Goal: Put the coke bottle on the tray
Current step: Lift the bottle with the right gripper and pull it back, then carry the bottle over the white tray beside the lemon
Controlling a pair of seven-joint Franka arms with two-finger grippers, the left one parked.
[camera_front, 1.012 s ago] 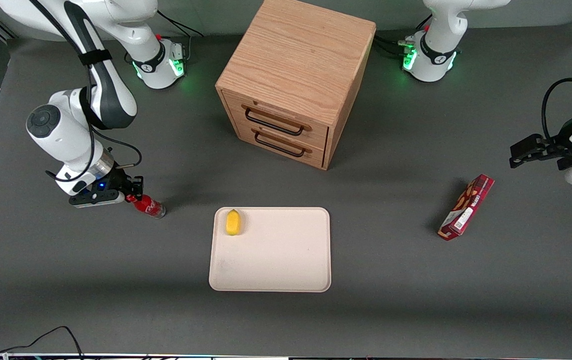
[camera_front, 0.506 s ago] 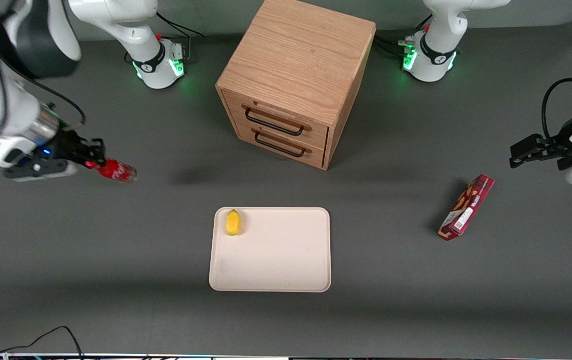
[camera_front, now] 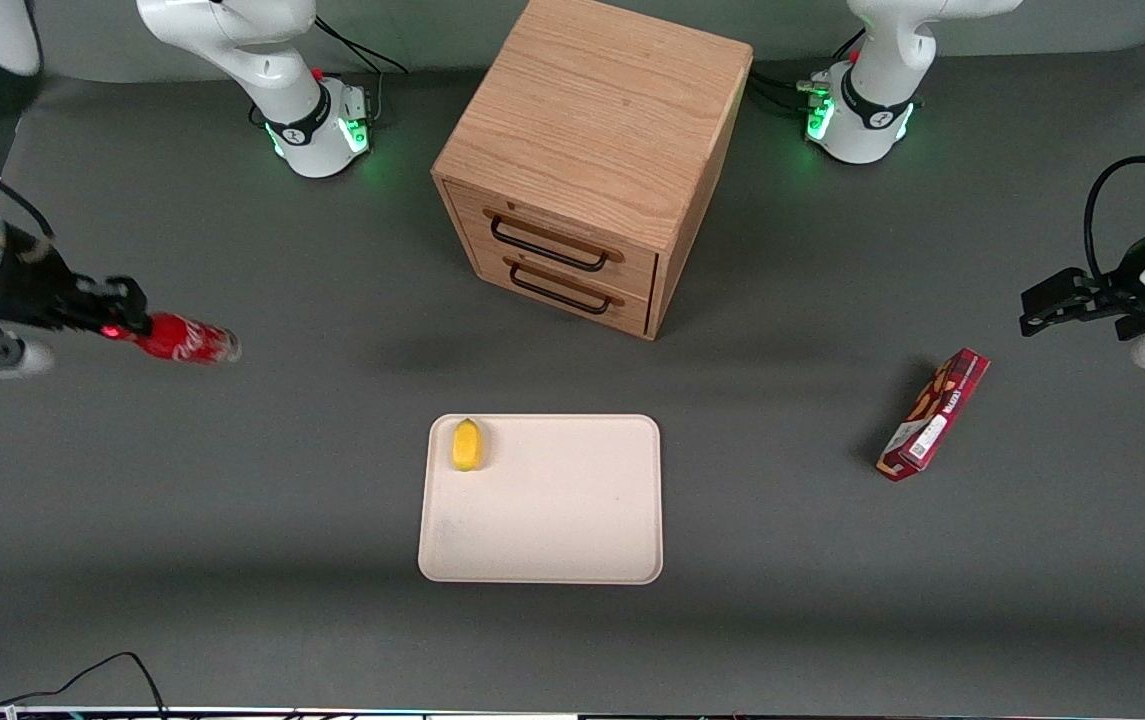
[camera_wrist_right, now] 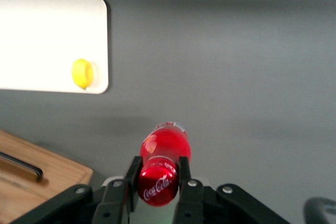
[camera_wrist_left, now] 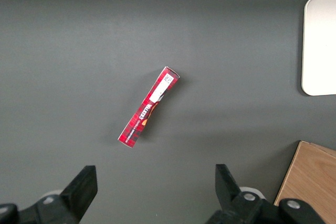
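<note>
My gripper (camera_front: 117, 318) is shut on the cap end of the coke bottle (camera_front: 180, 339), a small red bottle with white script, and holds it hanging upright high above the table at the working arm's end. In the right wrist view the fingers (camera_wrist_right: 132, 173) clamp the red cap of the coke bottle (camera_wrist_right: 159, 176) on both sides. The cream-beige tray (camera_front: 552, 520) lies flat on the table nearer the front camera than the cabinet. It also shows in the right wrist view (camera_wrist_right: 37, 35).
A yellow lemon (camera_front: 467, 444) lies in one corner of the tray, also seen in the right wrist view (camera_wrist_right: 82, 73). The wooden drawer cabinet (camera_front: 592, 150) stands mid-table. A red snack box (camera_front: 934, 414) lies toward the parked arm's end.
My gripper has lifted the coke bottle off the table and carried it almost straight up.
</note>
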